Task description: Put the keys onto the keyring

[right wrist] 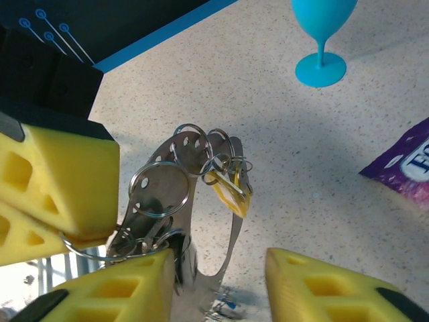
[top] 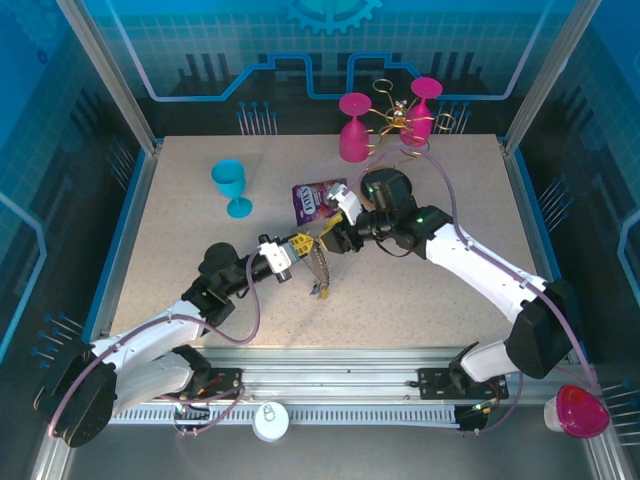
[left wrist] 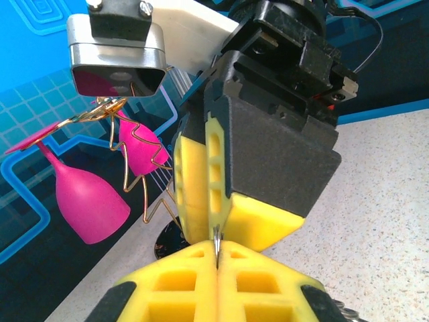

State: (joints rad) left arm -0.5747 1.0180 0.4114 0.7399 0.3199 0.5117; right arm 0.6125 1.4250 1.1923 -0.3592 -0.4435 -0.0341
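My left gripper (top: 303, 246) (left wrist: 216, 258) is shut on a thin grey wire, the keyring (left wrist: 217, 238) (right wrist: 84, 253), held above the middle of the table. From it hang a perforated metal strap and several split rings with keys (right wrist: 201, 154) (top: 320, 272); one carries a yellow tag (right wrist: 231, 192). My right gripper (top: 336, 238) (right wrist: 218, 288) is open, its yellow fingers (left wrist: 196, 181) tip to tip against the left one's, with the hanging strap in the gap beside one pad. A small blue-tagged key (right wrist: 226, 307) hangs at the lower end of the bunch.
A purple snack packet (top: 318, 200) (right wrist: 402, 168) lies just behind the grippers, beside a black round base (top: 385, 188). A blue goblet (top: 231, 185) (right wrist: 322, 27) stands at the left. Pink goblets (top: 353, 128) (left wrist: 87, 201) and a gold wire rack (top: 400, 120) are at the back.
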